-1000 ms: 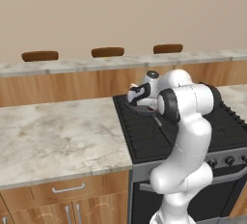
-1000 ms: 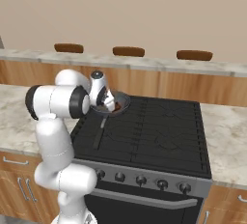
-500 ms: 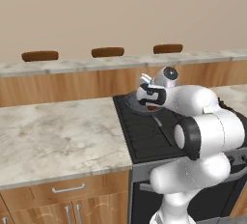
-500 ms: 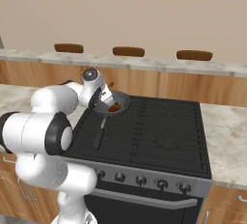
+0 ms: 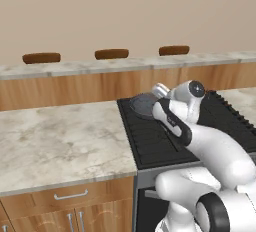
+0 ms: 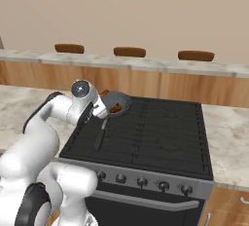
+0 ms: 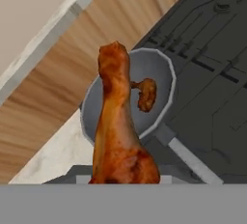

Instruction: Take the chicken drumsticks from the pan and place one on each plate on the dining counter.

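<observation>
left base view: the arm reaches forward over the black stove [image 5: 165, 136]. the pan [image 5: 143, 103] sits on the stove's rear left corner, beside the stone counter [image 5: 55, 136]. the gripper [image 5: 161, 92] is at the pan's right edge, partly hidden by the wrist. the dining counter [image 5: 75, 68] runs along the back, with three brown stool seats [image 5: 111, 53] behind it.

right base view: the gripper [image 6: 104, 104] is over the near left edge of the pan [image 6: 118, 103]. a reddish-brown lump [image 6: 115, 108] lies inside the pan. the pan handle [image 6: 100, 133] points toward the stove front. a reddish tip [image 6: 104, 92] shows just above the gripper.

hand view: one chicken drumstick [image 7: 118, 126] rises from the bottom centre, thick end low, narrow end up, standing clear above the pan [image 7: 159, 73]. the fingertips are hidden behind it, so the jaws appear clamped on this drumstick. the second drumstick [image 7: 146, 92] lies on the pan floor. the pan handle [image 7: 193, 158] runs to the lower right.
</observation>
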